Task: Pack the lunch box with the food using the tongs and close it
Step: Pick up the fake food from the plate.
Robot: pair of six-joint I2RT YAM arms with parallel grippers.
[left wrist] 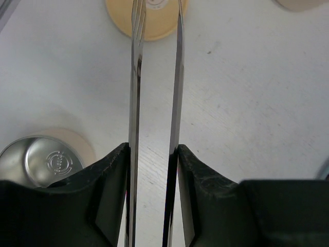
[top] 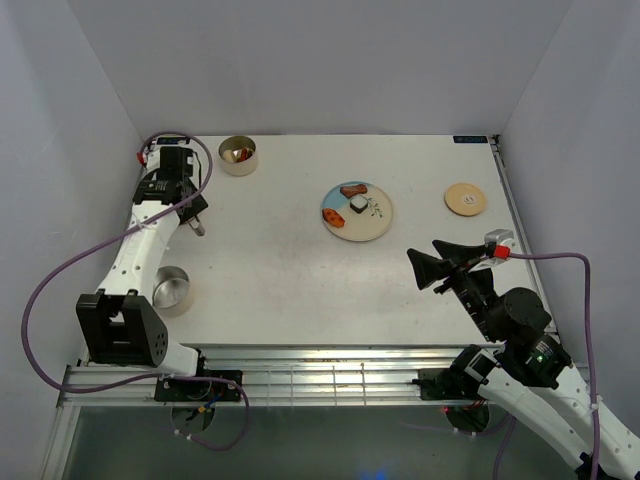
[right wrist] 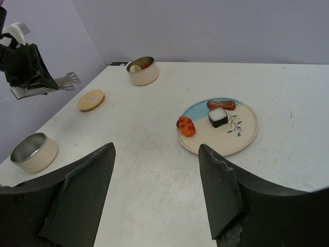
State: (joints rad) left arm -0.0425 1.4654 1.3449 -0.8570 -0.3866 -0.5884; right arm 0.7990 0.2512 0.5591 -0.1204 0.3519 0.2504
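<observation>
**Left gripper (left wrist: 153,149) grasped the tongs (left wrist: 136,77); right gripper (right wrist: 157,149) stood released, empty.**
Its fingers (left wrist: 103,175) bore on both tong arms, evidently so squeezing would close the tips; three food pieces (right wrist: 218,117) lay on the plate (right wrist: 247,136).

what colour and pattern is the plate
Cream plate with a light-blue patch and a leaf sprig; clearest in right wrist view.

Robot test cell, laboratory type.
White table (top: 280,270) boxed in by plain pale-lilac walls (top: 300,60); aluminium rail frame (top: 330,378) along its near edge carrying two white robot arms, left arm (top: 140,250) and right arm (top: 520,325); loose purple cables (top: 550,257) trailing from them.
</observation>
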